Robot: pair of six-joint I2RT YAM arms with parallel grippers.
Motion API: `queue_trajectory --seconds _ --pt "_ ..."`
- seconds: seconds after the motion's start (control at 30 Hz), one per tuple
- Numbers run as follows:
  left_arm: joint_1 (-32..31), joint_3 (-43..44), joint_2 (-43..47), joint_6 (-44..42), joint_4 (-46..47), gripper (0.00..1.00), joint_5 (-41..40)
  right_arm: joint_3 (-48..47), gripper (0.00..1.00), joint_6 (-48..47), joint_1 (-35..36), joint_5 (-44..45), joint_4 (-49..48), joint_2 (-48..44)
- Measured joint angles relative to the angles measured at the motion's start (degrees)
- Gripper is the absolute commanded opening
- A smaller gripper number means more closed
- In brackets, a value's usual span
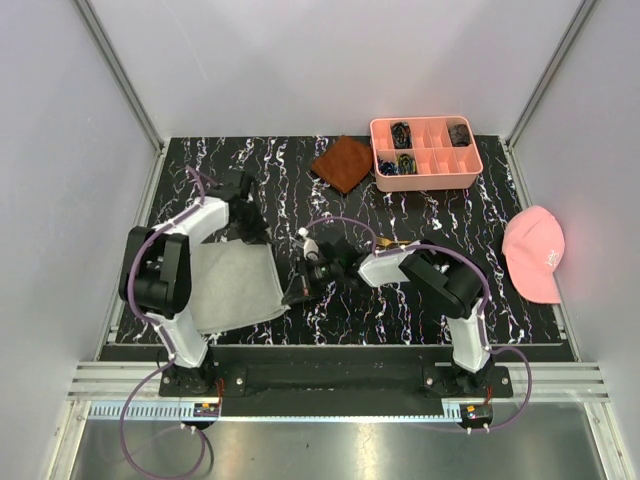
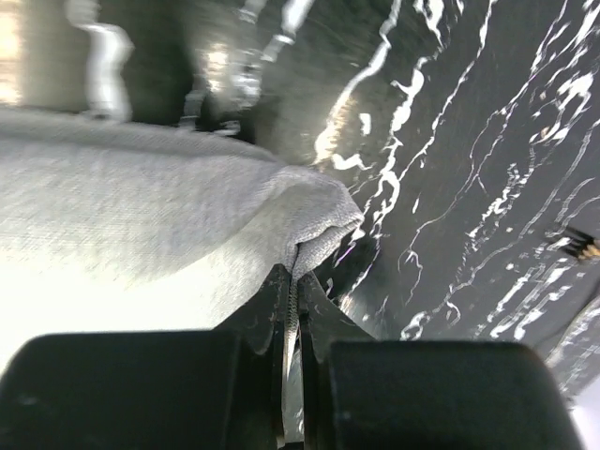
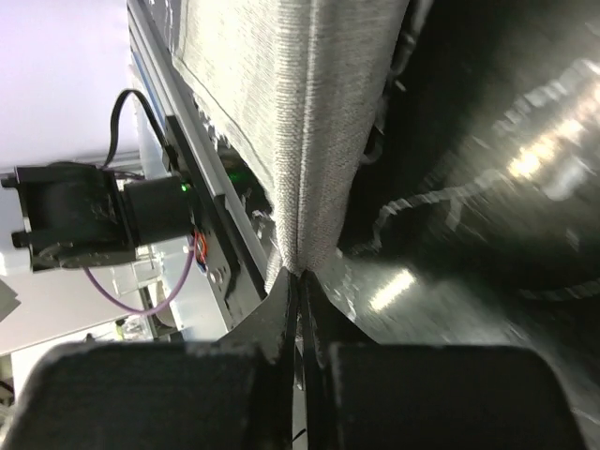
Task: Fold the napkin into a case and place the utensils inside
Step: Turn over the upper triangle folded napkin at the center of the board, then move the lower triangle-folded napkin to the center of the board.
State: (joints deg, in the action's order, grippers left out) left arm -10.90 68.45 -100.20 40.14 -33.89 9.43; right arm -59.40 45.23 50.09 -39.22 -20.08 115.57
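Observation:
The light grey napkin (image 1: 228, 288) lies on the dark marbled table at the left, partly lifted at two corners. My left gripper (image 1: 252, 226) is shut on its far right corner; the left wrist view shows the cloth (image 2: 141, 216) pinched between the closed jaws of the left gripper (image 2: 293, 281). My right gripper (image 1: 298, 291) is shut on the near right corner; the right wrist view shows the cloth (image 3: 300, 112) hanging from the closed jaws of the right gripper (image 3: 301, 281). Of the utensils, only a gold-coloured end (image 1: 388, 242) shows behind the right arm. No folded case shows.
A rust-brown square cloth (image 1: 343, 163) lies at the back centre. A pink compartment tray (image 1: 424, 178) with small dark items stands at the back right. A pink cap (image 1: 535, 252) lies at the right edge. The arms' bases and a metal rail run along the near edge.

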Motion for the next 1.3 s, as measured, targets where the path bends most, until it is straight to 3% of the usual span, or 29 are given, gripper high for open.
queue_trajectory --seconds 0.27,0.33,0.43,0.5,0.7,0.83,0.93,1.13,1.3 --pt "-5.60 4.37 -8.17 2.36 2.16 0.15 -0.83 7.10 0.00 0.09 -3.02 -0.70 -5.64 -2.40" --pt "-6.67 5.73 -9.68 2.99 2.99 0.32 -0.98 8.81 0.15 0.09 -3.52 -0.35 -5.46 -3.21" --pt "-7.54 7.87 -10.62 3.45 5.44 0.48 -1.73 10.75 0.31 0.07 -3.72 -0.90 -2.67 -4.39" --pt "-7.61 9.62 -10.25 3.41 6.99 0.67 -2.10 11.74 0.42 -0.55 -3.82 -0.72 1.18 -5.53" --pt "-8.04 8.76 1.07 0.70 6.14 0.63 -2.45 10.80 0.58 -3.23 -7.30 0.55 10.73 -9.25" --pt "-11.34 -0.42 16.70 -0.74 6.14 0.57 -4.00 4.59 0.59 -4.50 -11.72 1.86 15.74 -7.52" --pt "-17.92 -8.37 24.26 -0.42 5.90 0.55 -6.36 -4.81 0.56 -5.75 -13.97 2.43 19.56 -2.73" --pt "-28.92 -18.29 23.21 2.27 2.01 0.52 -10.99 -22.12 0.39 -8.61 -16.31 4.17 25.18 6.23" --pt "-32.63 -18.43 19.50 4.55 1.46 0.48 -14.53 -27.80 0.38 -10.58 -17.25 5.16 28.24 10.34"
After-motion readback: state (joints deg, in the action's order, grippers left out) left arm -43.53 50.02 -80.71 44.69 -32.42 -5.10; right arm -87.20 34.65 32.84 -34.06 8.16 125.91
